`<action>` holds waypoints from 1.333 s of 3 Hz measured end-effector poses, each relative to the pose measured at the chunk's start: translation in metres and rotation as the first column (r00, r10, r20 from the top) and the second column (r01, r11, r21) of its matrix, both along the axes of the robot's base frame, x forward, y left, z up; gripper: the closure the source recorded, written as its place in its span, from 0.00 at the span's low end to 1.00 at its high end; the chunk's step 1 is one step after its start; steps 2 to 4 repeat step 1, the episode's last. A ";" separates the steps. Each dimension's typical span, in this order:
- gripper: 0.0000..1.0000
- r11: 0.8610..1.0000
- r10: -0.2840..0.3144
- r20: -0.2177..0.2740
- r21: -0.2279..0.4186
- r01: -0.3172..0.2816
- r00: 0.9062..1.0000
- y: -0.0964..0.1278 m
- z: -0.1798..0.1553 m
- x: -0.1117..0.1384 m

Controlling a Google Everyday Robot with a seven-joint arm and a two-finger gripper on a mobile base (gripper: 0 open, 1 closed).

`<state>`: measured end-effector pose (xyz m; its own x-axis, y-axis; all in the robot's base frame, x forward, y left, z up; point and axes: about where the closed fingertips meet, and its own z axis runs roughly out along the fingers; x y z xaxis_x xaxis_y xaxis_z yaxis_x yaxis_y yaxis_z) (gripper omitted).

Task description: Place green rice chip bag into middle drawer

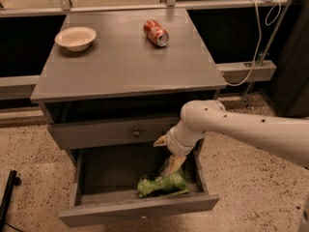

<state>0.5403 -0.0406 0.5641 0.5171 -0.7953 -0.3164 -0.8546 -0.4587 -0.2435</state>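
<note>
The green rice chip bag (161, 185) lies crumpled on the dark floor of the open middle drawer (140, 211), near its front board and right of centre. My gripper (168, 152) hangs on the white arm just above the bag's upper right end. Its cream fingers (175, 163) stand spread apart, one pointing left and one pointing down at the bag. The gripper holds nothing.
A closed drawer front with a round dark knob (136, 132) sits right above the open drawer. On the grey cabinet top (125, 62) stand a cream bowl (75, 37) at the back left and a red soda can (156, 32) lying on its side. A black leg (7, 197) stands on the floor at left.
</note>
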 end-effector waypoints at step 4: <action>0.00 1.000 0.000 0.000 0.000 0.000 1.000 0.000 0.000 0.000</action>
